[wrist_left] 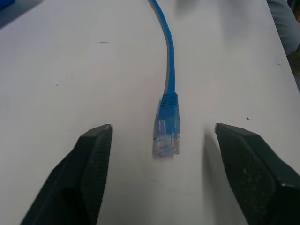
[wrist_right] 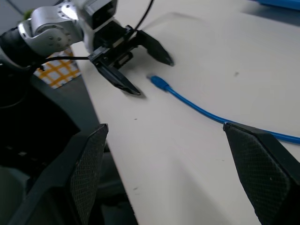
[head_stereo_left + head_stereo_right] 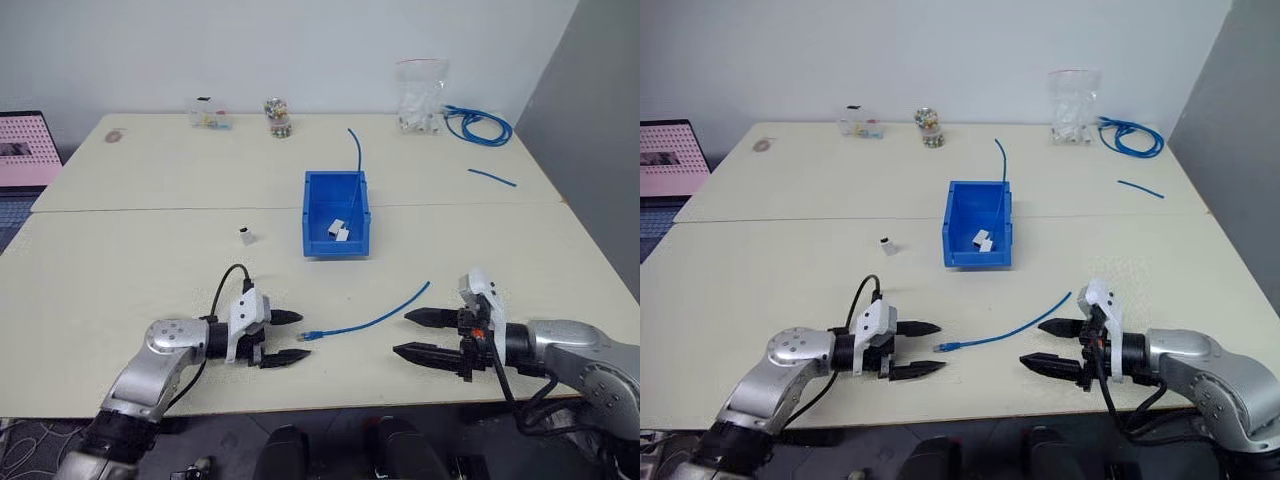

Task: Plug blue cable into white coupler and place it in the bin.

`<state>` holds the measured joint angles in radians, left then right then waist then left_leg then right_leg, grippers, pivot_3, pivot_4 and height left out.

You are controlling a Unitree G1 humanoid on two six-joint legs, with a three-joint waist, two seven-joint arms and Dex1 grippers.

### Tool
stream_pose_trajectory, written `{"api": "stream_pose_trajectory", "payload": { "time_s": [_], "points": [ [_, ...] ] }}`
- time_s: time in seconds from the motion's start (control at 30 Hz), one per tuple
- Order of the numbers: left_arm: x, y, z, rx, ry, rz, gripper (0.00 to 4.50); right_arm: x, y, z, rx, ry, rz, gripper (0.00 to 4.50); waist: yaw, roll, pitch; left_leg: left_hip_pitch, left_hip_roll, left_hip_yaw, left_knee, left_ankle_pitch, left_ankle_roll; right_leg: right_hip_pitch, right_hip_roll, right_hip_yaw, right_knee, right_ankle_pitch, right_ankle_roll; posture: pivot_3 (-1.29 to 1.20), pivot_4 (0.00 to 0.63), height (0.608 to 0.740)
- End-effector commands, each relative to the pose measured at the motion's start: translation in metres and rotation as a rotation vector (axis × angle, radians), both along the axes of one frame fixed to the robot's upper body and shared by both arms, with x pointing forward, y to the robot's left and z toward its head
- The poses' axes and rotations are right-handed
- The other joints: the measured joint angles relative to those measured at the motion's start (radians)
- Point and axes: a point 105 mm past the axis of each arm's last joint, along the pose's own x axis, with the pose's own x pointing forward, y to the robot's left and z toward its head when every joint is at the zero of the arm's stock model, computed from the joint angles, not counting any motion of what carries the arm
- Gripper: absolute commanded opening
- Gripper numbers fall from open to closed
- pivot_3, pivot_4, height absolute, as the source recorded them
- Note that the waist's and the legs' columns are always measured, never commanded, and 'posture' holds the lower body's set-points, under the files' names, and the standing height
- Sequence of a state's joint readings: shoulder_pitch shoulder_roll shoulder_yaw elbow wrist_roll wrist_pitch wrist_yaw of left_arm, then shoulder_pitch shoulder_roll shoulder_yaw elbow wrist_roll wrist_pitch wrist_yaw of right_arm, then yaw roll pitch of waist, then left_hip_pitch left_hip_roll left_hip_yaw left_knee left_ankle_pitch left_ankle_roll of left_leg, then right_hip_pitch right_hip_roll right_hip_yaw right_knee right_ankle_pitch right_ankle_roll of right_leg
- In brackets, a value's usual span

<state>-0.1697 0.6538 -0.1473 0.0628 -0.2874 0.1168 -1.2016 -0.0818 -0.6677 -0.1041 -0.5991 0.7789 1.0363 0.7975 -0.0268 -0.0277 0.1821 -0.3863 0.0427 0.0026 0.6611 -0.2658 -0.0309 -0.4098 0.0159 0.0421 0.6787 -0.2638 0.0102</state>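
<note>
The blue cable (image 3: 375, 320) lies slightly curved on the table near the front edge, its plug (image 1: 167, 131) pointing toward my left gripper (image 3: 287, 336). That gripper is open, a finger on each side of the plug's tip and neither touching it. My right gripper (image 3: 414, 335) is open and empty, level with the cable's far half and just off it. The white coupler (image 3: 246, 236) stands alone on the table, left of the bin (image 3: 310, 215). The blue bin holds a couple of small white blocks (image 3: 338, 229), and another thin blue cable (image 3: 356, 160) rises out of it.
At the back right are a clear bag of white parts (image 3: 420, 95), a coiled blue cable bundle (image 3: 480, 126) and a short straight blue piece (image 3: 492, 177). A small jar (image 3: 278, 117) and a little box (image 3: 211, 113) stand at the back. A pink screen (image 3: 25, 150) is at far left.
</note>
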Motion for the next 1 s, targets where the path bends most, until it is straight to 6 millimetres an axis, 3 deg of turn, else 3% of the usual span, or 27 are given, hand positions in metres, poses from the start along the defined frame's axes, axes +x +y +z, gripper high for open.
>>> {"api": "stream_pose_trajectory", "payload": {
  "time_s": [0.03, 0.2, 0.37, 0.43, 0.63, 0.7, 0.8, 0.87, 1.0],
  "points": [
    [-0.012, -0.012, -0.021, 0.01, 0.067, -0.089, 2.66, -0.007, -0.003, 0.006, -0.007, -0.041, -0.035, 4.18, 0.002, 0.001, -0.001, 0.0, -0.001, 0.0, 0.0, 0.0, 0.0, 0.001, -0.001, 0.0, 0.0, 0.0, 0.0, 0.0, 0.15, 0.74],
    [-0.028, -0.015, -0.03, 0.052, 0.016, -0.203, 1.53, -0.01, -0.006, 0.008, -0.012, -0.041, -0.055, 4.18, 0.0, 0.002, -0.001, 0.0, -0.001, 0.0, 0.0, 0.0, 0.0, 0.001, -0.001, 0.001, -0.002, 0.0, 0.001, 0.0, 0.15, 0.74],
    [-0.033, -0.013, -0.034, 0.052, 0.005, -0.211, 0.54, -0.006, -0.01, 0.008, -0.021, -0.044, -0.073, 4.18, -0.001, 0.002, -0.001, 0.0, 0.0, 0.0, -0.001, 0.0, 0.0, 0.001, -0.001, 0.001, -0.003, 0.0, 0.001, 0.0, 0.15, 0.74],
    [-0.032, -0.01, -0.036, 0.059, 0.003, -0.197, 0.29, -0.005, -0.011, 0.008, -0.024, -0.044, -0.073, 4.18, -0.001, 0.002, -0.001, 0.0, 0.0, 0.0, -0.001, 0.0, 0.0, 0.001, -0.001, 0.001, -0.003, 0.0, 0.0, 0.0, 0.15, 0.74],
    [-0.022, -0.009, -0.029, 0.03, 0.001, -0.117, 0.27, -0.001, -0.009, 0.009, -0.017, -0.042, -0.062, 4.18, -0.002, 0.002, -0.002, 0.0, 0.001, 0.0, -0.001, 0.0, 0.0, 0.001, 0.0, 0.001, -0.002, 0.0, 0.001, 0.0, 0.15, 0.74],
    [-0.012, -0.014, -0.015, -0.021, 0.029, -0.05, 0.27, 0.0, -0.005, 0.012, 0.016, -0.025, -0.054, 4.18, -0.003, 0.003, -0.002, 0.001, 0.001, 0.0, -0.001, 0.0, 0.0, 0.001, 0.0, 0.001, -0.002, 0.0, 0.001, 0.0, 0.15, 0.74],
    [0.002, -0.033, 0.033, -0.211, 0.104, 0.038, 0.27, -0.001, 0.006, 0.015, 0.109, 0.054, -0.009, 4.18, -0.002, 0.002, -0.001, 0.0, 0.001, 0.0, -0.001, 0.0, 0.0, 0.001, 0.0, 0.001, -0.002, 0.001, 0.001, 0.0, 0.15, 0.74],
    [0.003, -0.045, 0.062, -0.335, 0.195, 0.056, 0.27, -0.003, 0.014, 0.017, 0.174, 0.116, 0.027, 4.18, -0.001, -0.002, 0.001, -0.001, 0.001, -0.001, 0.0, 0.0, 0.0, 0.001, 0.0, 0.0, -0.002, 0.001, 0.002, 0.0, 0.15, 0.74],
    [0.002, -0.06, 0.092, -0.456, 0.26, 0.093, 0.27, 0.009, 0.025, 0.017, 0.269, 0.205, 0.003, 4.18, -0.005, -0.002, 0.001, -0.006, 0.001, -0.003, 0.001, 0.0, 0.0, -0.002, 0.001, -0.001, -0.002, 0.001, 0.002, 0.0, 0.15, 0.74]
  ]
}}
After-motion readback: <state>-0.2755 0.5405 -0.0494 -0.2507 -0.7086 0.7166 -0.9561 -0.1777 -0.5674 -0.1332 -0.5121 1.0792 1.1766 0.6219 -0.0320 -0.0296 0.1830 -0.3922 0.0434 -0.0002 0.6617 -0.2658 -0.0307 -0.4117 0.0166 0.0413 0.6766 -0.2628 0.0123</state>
